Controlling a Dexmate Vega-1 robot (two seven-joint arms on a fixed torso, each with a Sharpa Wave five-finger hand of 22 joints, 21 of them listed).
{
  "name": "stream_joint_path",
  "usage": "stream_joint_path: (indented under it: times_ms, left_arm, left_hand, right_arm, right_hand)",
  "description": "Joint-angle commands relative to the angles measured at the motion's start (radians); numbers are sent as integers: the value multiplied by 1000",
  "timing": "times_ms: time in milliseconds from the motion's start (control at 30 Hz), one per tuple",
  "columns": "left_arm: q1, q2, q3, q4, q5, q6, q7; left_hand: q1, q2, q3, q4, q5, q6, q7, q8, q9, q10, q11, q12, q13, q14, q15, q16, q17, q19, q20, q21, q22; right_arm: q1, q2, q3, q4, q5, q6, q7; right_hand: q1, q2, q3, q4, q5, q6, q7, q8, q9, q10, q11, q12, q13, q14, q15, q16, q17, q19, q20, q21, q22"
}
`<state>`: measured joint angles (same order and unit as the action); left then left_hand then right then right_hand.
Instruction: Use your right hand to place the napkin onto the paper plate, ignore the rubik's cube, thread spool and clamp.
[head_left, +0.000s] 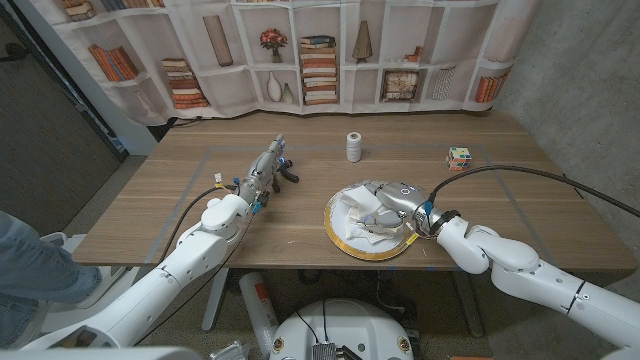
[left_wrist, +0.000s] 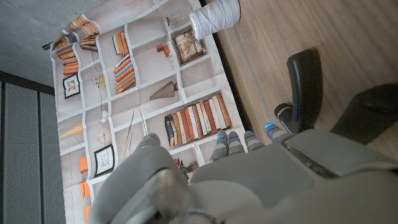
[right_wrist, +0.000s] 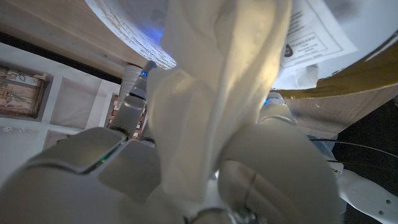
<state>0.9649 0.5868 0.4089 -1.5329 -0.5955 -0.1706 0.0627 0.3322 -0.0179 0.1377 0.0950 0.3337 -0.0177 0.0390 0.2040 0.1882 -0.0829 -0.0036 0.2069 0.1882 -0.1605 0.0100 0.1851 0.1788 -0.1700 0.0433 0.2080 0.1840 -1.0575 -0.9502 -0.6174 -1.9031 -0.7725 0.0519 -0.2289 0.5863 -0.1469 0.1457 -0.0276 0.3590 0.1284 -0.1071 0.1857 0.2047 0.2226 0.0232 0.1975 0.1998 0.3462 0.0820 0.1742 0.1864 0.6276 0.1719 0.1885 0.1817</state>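
A wooden bench (head_left: 300, 215) stands in front of a curtain printed with bookshelves (head_left: 320, 50), with a concrete wall off to the side. The right robot hand (head_left: 392, 203) is over the paper plate (head_left: 340, 241) near the bench's front edge, and its fingers are closed around the napkin (head_left: 362, 212); the right wrist view shows the white cloth (right_wrist: 217, 93) bunched between the fingers and running up toward the plate's printed face (right_wrist: 311, 31). In the head view the napkin already lies crumpled on the plate, inside its gold rim, so the carrying part looks done; what seems left is to let go and draw the hand clear so the napkin rests there on its own. Outward from the plate, the thread spool (head_left: 353, 147) stands upright at about twelve o'clock, well apart, and the rubik's cube (head_left: 459, 157) sits at about two o'clock, near the far right of the bench. At about ten o'clock the left robot hand (head_left: 268, 168) is stretched out along the bench, fingers loosely apart and holding nothing, with the dark clamp (head_left: 289, 175) just beside its fingertips. A person's leg in jeans (head_left: 30, 270) shows at the left edge.
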Motion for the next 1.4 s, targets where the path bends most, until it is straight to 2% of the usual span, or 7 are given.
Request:
stream_joint_path:
  times_ms: [33, 133, 267, 400, 833, 1233, 1400]
  left_arm:
    - [1, 1, -1, -3, 0, -1, 1]
    - [3, 1, -1, -4, 0, -3, 1]
    - [6, 1, -1, -5, 0, -4, 2]
    - [8, 2, -2, -6, 0, -5, 2]
    - [9, 1, -3, -3, -2, -13, -4]
    - [7, 3, -4, -3, -3, -13, -7]
    - [8, 4, -4, -3, -2, -12, -6]
  left_hand:
    - [6, 11, -5, 1, -4, 0, 4, -3, 3, 0, -5, -1, 3, -5, 4, 2, 4, -28, 3, 0, 3]
    - [6, 11, -6, 1, -4, -1, 5, -3, 3, 1, -7, -1, 3, -5, 4, 2, 4, -29, 3, 0, 3]
    - [6, 11, -7, 1, -4, -1, 6, -4, 3, 1, -5, -1, 3, -5, 5, 2, 4, -28, 3, 0, 3]
    - [7, 12, -7, 1, -4, -1, 5, -3, 3, 0, -5, -1, 3, -5, 4, 2, 4, -28, 3, 0, 3]
    - [8, 13, -10, 1, -4, 0, 4, -3, 3, 0, -6, -1, 3, -6, 5, 2, 4, -28, 4, 0, 3]
    - [9, 14, -11, 1, -4, 0, 4, -3, 3, 0, -5, -1, 3, -6, 4, 2, 4, -29, 4, 0, 3]
    - [9, 14, -12, 1, -4, -1, 5, -3, 3, 1, -6, -1, 3, -6, 5, 2, 4, -29, 5, 0, 3]
  right_arm:
    - [-9, -6, 16, -27, 26, -12, 40]
    - [-14, -6, 21, -34, 40, -21, 55]
    - [-18, -11, 24, -45, 43, -32, 73]
    - [-29, -15, 30, -55, 44, -36, 63]
    - [-48, -26, 49, -93, 49, -56, 72]
    - [-51, -35, 71, -109, 80, -37, 78]
    - [-52, -36, 76, -115, 75, -38, 76]
  right_hand:
    - [-21, -3, -12, 6, 9, 5, 2, 8, 0, 2, 4, 6, 2, -15, 5, 5, 2, -9, 16, 0, 3]
    - [-37, -6, -22, 12, 14, -1, 4, 7, 0, -9, 9, 4, 1, -33, 13, 1, 2, -21, 26, -3, 3]
    - [-81, -12, -52, 29, 28, -27, 20, 3, -2, -36, 20, 1, -2, -65, 27, 1, 1, -61, 42, -9, 2]
    - [-96, -11, -61, 35, 32, -31, 24, 3, -2, -42, 21, 1, -2, -72, 28, 2, 2, -71, 45, -9, 2]
    - [-126, -9, -79, 48, 40, -31, 24, 7, -3, -41, 23, 6, -3, -73, 27, 7, 1, -68, 44, -2, 2]
    - [-141, -8, -89, 55, 45, -23, 22, 11, -3, -38, 24, 10, -4, -73, 27, 9, 1, -66, 44, 2, 2]
    - [-158, -14, -103, 60, 46, -8, 14, 17, -4, -31, 24, 13, -4, -70, 24, 11, 1, -66, 45, 2, 2]
